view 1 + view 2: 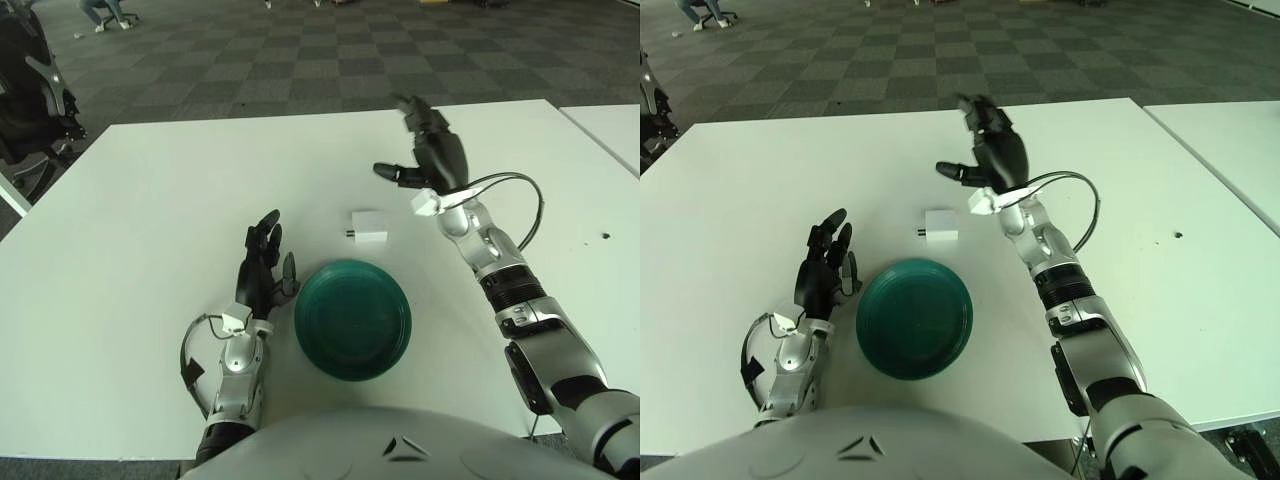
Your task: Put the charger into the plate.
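A small white charger (369,227) lies on the white table just beyond the dark green plate (353,318), apart from its rim. My right hand (420,150) is raised above the table, up and to the right of the charger, fingers spread and holding nothing. My left hand (264,262) shows just left of the plate, fingers relaxed and empty. The plate holds nothing.
The white table (150,220) reaches to a far edge beyond my right hand. A second white table (610,125) stands at the right across a narrow gap. A dark chair (30,100) is off the table's far left corner.
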Controlling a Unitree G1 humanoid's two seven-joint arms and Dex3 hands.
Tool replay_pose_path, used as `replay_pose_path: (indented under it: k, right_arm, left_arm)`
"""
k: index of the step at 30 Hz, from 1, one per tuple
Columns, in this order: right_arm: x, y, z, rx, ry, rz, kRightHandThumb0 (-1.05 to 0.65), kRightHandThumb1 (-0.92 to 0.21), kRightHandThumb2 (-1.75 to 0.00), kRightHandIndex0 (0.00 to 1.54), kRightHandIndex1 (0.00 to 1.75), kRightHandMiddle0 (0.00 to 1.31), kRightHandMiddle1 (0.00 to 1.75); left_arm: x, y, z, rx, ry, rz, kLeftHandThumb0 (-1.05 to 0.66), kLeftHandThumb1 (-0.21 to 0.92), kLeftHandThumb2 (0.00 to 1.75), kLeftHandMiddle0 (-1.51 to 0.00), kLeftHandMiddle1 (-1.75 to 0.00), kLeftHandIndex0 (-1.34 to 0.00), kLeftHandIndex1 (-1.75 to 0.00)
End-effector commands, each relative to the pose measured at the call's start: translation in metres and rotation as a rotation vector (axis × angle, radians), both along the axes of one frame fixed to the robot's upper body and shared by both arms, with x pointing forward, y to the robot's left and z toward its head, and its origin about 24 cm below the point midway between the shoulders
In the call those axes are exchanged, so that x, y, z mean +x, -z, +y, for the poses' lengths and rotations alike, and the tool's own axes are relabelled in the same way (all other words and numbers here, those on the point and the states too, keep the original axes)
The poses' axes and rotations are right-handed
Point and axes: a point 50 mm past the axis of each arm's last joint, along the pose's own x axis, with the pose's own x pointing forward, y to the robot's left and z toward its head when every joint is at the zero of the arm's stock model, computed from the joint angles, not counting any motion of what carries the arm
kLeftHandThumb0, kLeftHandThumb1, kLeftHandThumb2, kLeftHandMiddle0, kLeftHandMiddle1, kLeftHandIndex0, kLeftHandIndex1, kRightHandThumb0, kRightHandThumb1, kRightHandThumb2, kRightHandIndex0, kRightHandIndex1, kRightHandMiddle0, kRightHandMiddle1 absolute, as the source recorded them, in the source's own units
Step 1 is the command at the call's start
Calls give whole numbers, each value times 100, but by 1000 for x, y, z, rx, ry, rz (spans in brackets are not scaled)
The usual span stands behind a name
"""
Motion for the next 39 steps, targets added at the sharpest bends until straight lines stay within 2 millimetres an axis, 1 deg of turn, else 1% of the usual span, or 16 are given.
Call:
replay_pose_path:
  k: [1, 3, 10, 14, 18, 23, 30, 39]
  right_arm:
    - [-5, -1, 16, -117, -50, -63, -80, -92, -62, 22, 0, 0, 32]
    - [-9, 2, 21, -175, -70, -66, -81, -92, -67, 21, 0, 0, 26]
    - [-8, 7, 26, -314, -84, -20, -80, -92, -74, 19, 0, 0, 17]
    - [-5, 17, 24, -412, -62, 33, -79, -92, -76, 16, 0, 0, 12]
    - [0, 33, 20, -475, -33, 92, -79, -92, -78, 15, 0, 0, 9]
    - [1, 40, 21, -503, -25, 137, -79, -92, -78, 14, 0, 0, 11]
    - [1, 55, 21, -540, -13, 227, -79, -92, -76, 14, 0, 0, 16]
    - [9, 74, 13, -619, 26, 296, -79, -92, -73, 15, 0, 0, 19]
  left_arm:
    - [-20, 25, -17, -131, -40, 145, -83, 92, 87, -30, -1, 0, -81]
    - [-19, 26, -17, -137, -40, 147, -82, 92, 88, -30, -1, 0, -82]
    - [-17, 27, -17, -155, -33, 153, -82, 92, 88, -30, -1, -1, -84]
    - [-16, 26, -17, -152, -30, 147, -83, 92, 88, -30, -1, -2, -85]
    - [-16, 26, -17, -146, -32, 141, -83, 92, 88, -32, -1, -3, -86]
    - [-15, 26, -16, -144, -34, 144, -83, 92, 88, -32, -1, -3, -87]
    - [-16, 27, -15, -165, -29, 143, -84, 92, 87, -33, -1, -5, -88]
    - [-17, 29, -13, -180, -21, 143, -88, 92, 86, -34, -1, -4, -88]
